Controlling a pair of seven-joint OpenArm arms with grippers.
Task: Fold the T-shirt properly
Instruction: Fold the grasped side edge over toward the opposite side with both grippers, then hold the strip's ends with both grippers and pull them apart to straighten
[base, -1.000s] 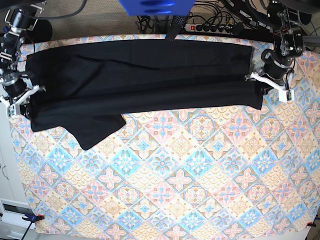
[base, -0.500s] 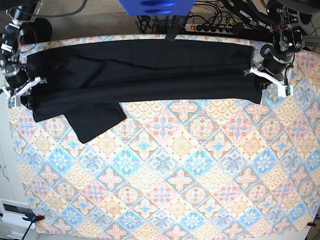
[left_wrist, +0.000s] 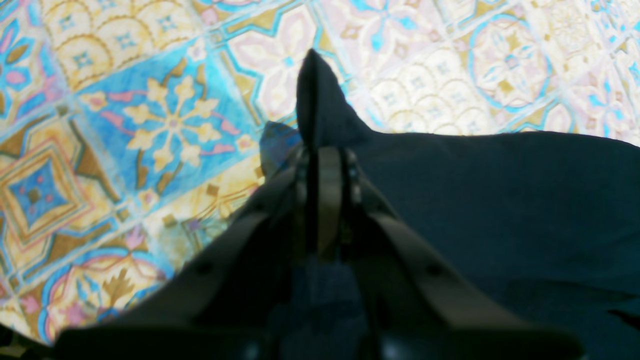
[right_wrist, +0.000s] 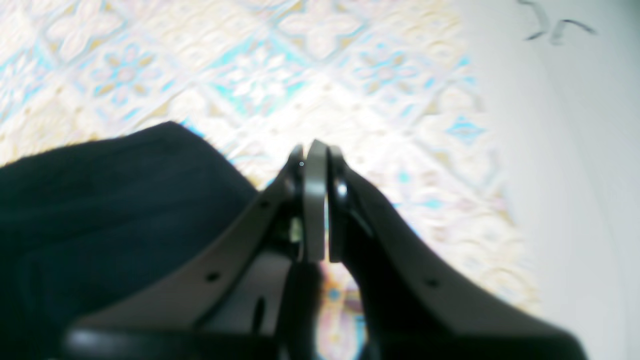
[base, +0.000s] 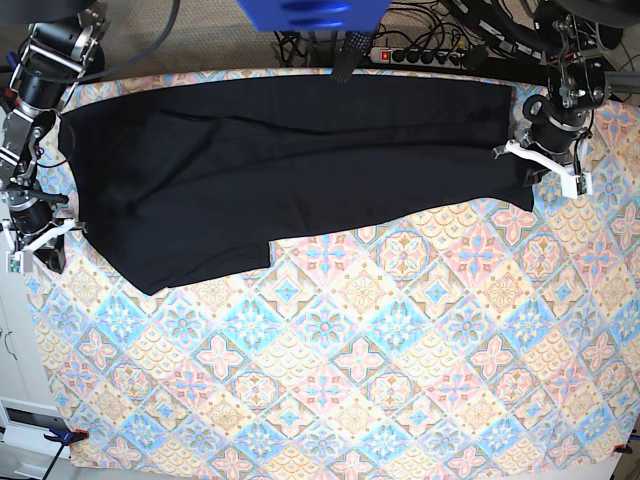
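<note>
The black T-shirt (base: 300, 150) lies spread in a long band across the far part of the table. My left gripper (base: 541, 165) is at the T-shirt's right end and shut on it. In the left wrist view a peak of the T-shirt (left_wrist: 320, 105) stands up past the closed left gripper (left_wrist: 325, 155). My right gripper (base: 35, 238) hangs just off the shirt's left edge. In the right wrist view the right gripper (right_wrist: 316, 150) is shut with no cloth showing at the tips, and the T-shirt (right_wrist: 100, 210) lies to its left.
A patterned tablecloth (base: 380, 350) covers the table. A power strip (base: 420, 55) and cables lie behind the far edge, under a blue object (base: 310, 12). A white cabinet (base: 8, 330) stands off the left side, and a clamp (base: 65, 435) grips the front left corner.
My right gripper has come forward along the table's left edge and now sits off the cloth. The shirt's left part has spread wider and further forward. The left gripper has barely moved.
</note>
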